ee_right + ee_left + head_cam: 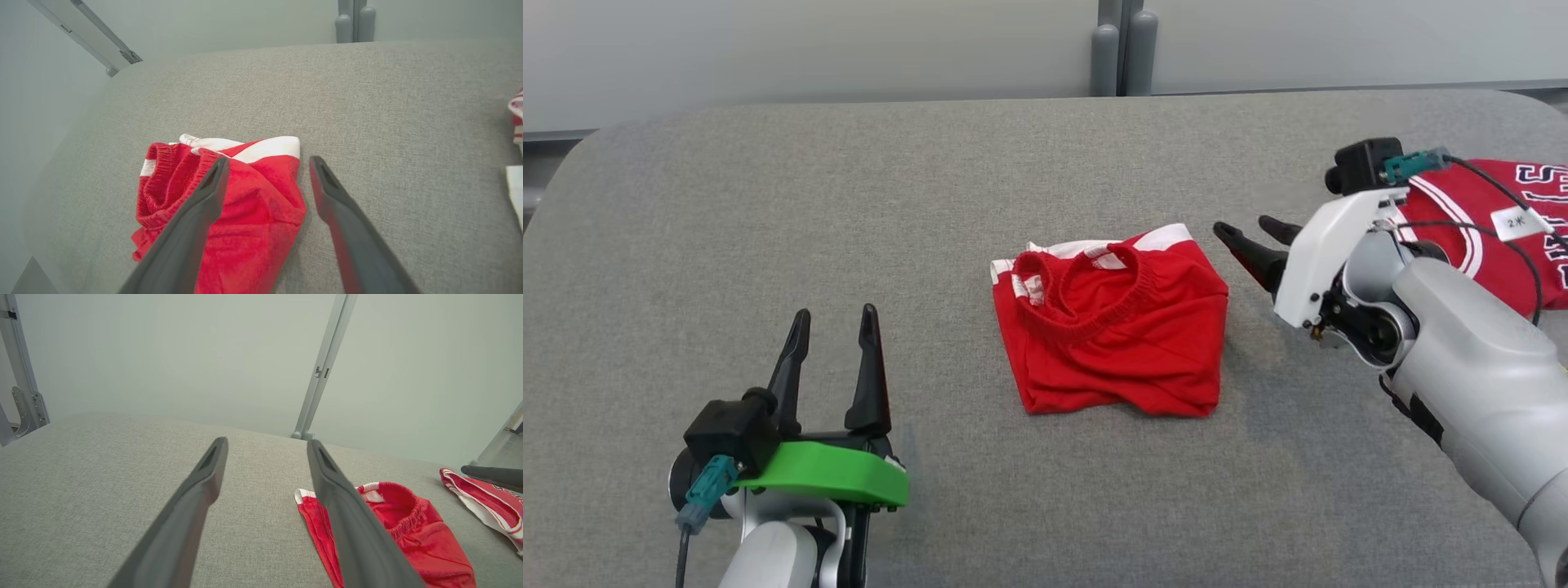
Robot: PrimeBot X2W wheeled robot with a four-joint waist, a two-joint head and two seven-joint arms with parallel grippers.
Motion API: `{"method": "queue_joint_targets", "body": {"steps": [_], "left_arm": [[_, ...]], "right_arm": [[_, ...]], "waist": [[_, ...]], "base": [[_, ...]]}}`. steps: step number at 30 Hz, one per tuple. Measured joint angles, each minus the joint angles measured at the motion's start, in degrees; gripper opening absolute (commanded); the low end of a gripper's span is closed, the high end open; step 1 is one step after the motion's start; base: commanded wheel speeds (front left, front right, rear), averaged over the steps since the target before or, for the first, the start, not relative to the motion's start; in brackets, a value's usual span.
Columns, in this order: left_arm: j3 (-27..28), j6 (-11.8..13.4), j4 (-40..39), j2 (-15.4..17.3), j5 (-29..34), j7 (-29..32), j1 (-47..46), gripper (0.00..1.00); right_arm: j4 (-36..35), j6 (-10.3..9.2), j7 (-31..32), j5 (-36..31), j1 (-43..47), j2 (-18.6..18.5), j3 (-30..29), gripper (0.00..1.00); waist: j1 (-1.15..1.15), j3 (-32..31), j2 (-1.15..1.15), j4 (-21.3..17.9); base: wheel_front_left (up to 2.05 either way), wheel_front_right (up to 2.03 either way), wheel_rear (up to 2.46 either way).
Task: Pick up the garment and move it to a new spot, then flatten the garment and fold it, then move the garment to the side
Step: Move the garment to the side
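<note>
A red garment [1115, 318] with white trim and an elastic waistband lies folded in a compact bundle at the middle of the grey table; it shows too in the left wrist view [408, 535] and the right wrist view [245, 212]. My right gripper [1250, 233] is open just right of the bundle, fingers pointing left, nothing between them; both fingers are just clear of the cloth's right edge. My left gripper [837, 322] stands open at the lower left, well clear of the garment, fingers pointing away from me.
A second red jersey [1503, 220] with white trim, dark-outlined white lettering and a white label lies at the table's right edge, partly behind my right arm. The grey padded table [768, 204] ends at a pale wall with a post [1123, 49] behind.
</note>
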Motion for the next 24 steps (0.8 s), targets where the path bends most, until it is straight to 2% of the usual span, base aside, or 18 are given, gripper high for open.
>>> {"method": "queue_joint_targets", "body": {"steps": [11, 24], "left_arm": [[-0.96, 0.00, -2.31, 0.00, 1.25, 0.79, -0.01, 1.00], [-0.98, 0.00, -3.91, 0.00, 1.89, 1.81, -0.16, 1.00]], "right_arm": [[1.22, 0.00, -2.94, 3.67, 5.25, -0.11, -2.32, 1.00], [2.02, 0.01, -3.85, 4.21, 5.23, 0.47, -1.86, 1.00]], "waist": [[0.00, 2.67, 0.00, -0.44], [0.00, 6.74, 0.00, 2.25]], "base": [[0.00, 0.00, 0.00], [0.00, 0.00, 0.00]]}}
